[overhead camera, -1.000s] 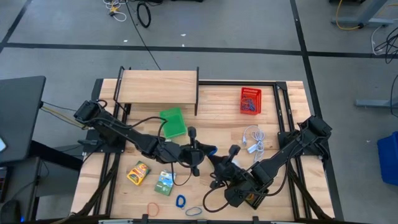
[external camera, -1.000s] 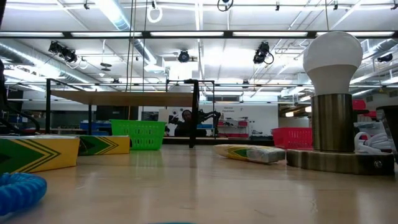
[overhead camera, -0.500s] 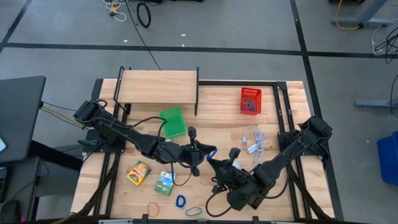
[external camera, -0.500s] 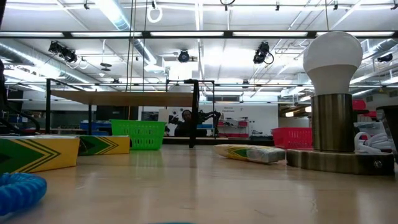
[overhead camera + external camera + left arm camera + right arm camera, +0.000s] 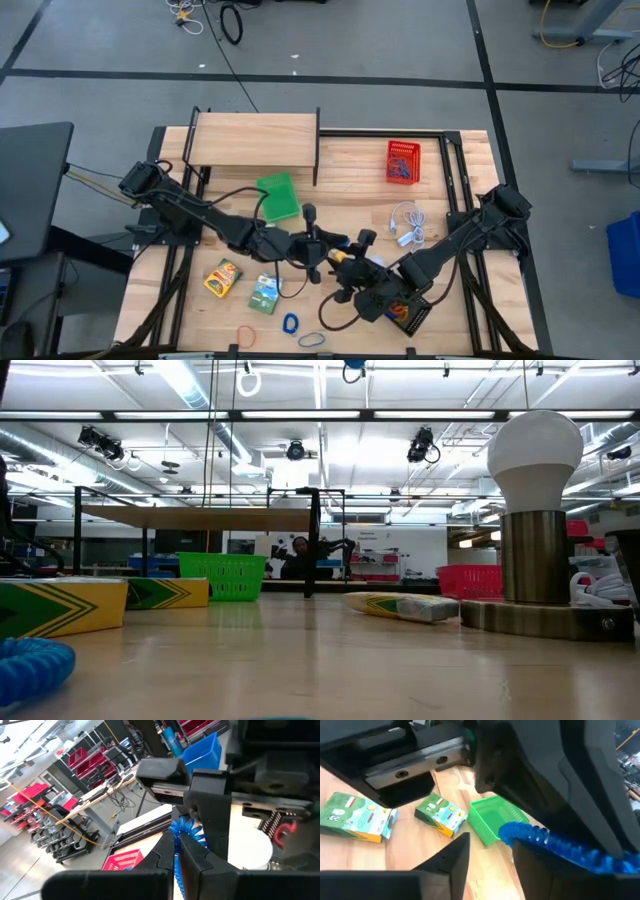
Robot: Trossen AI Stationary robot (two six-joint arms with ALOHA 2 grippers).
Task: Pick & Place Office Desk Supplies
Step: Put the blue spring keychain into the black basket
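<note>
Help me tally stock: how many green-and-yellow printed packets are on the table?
3. One packet lies near the table's front left; another packet sits just right of it, nearer the front edge; a third lies further right, by the lamp. Arms may hide more.

Both arms are dark, near-black, built of slim tubular links joined by chunkier rounded housings. A thin black cable loops loosely along the left arm (image 5: 200,212), and another curls beside the right arm (image 5: 450,245). The left gripper (image 5: 178,851) has angular matte-black fingers. The right gripper (image 5: 487,855) has blocky black fingers beneath a grey metal rail with two screw holes.
</note>
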